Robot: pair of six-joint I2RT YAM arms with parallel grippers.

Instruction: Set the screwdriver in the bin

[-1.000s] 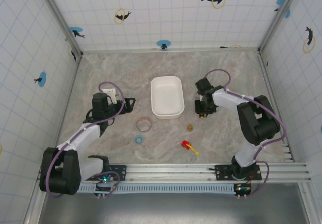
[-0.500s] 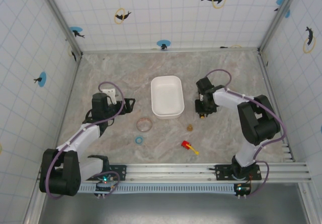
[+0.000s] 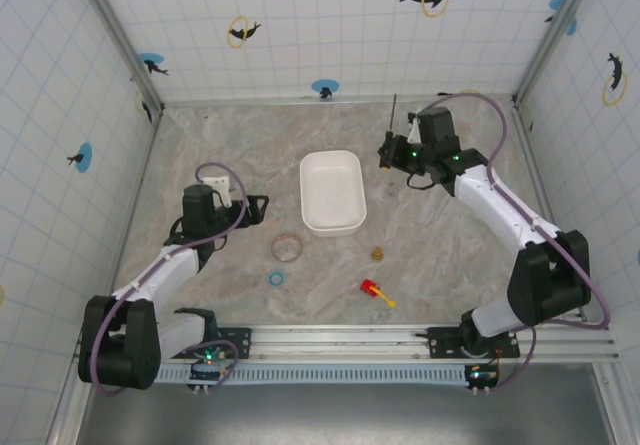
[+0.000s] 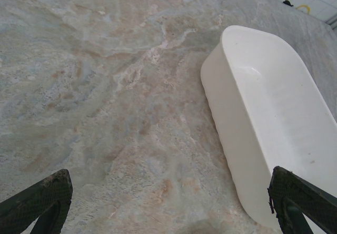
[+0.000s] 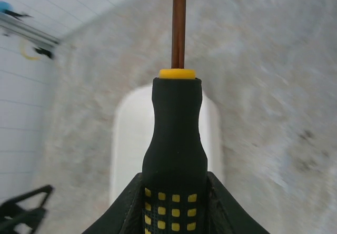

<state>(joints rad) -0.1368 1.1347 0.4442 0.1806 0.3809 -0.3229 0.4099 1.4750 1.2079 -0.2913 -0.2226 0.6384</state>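
Both jaws of the right gripper (image 3: 391, 154) are closed on the screwdriver (image 5: 174, 139) handle, above the table (image 3: 450, 265), just right of the bin's (image 3: 332, 192) far end. Left gripper (image 3: 258, 205): spread wide, empty, just left of the bin.
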